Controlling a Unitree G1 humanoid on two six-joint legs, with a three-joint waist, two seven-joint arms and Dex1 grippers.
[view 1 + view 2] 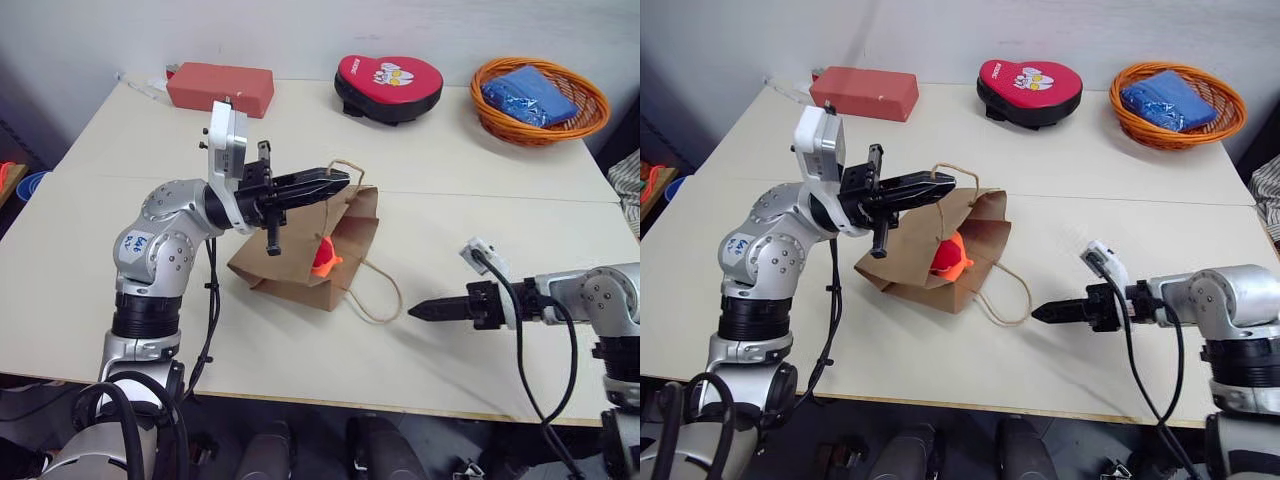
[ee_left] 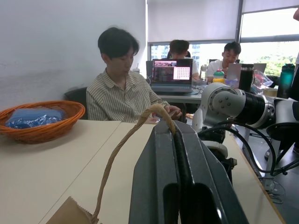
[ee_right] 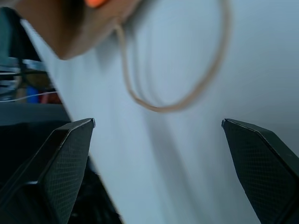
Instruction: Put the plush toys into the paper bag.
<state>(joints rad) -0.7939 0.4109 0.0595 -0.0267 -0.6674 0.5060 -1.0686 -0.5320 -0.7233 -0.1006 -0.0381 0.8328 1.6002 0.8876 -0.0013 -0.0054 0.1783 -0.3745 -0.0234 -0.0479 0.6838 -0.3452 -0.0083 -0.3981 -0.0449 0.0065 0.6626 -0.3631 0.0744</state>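
A: Left hand (image 1: 335, 182) pinched shut on the upper cord handle (image 1: 345, 165), holding the mouth of the paper bag (image 1: 300, 262) up off the worktop (image 1: 450, 210). Right hand (image 1: 418, 311) spread wide and empty, low over the worktop, pointing at the bag's other loop (image 1: 378, 295).

B: And the toys?

A: Orange plush (image 1: 952, 256) sitting in the bag's mouth, partly poking out, with something red tucked against it; hard to tell if that is the round one.

B: Risks?

A: Probably a slipped handle: mouth sags, orange plush rolls out. Also a snag on the loose loop.

B: Surroundings?

A: Well back: pinkish-red block (image 1: 220, 88), heart-shaped pad (image 1: 390, 85), wicker basket (image 1: 590, 105) with a blue packet (image 1: 528, 93). None blocking.
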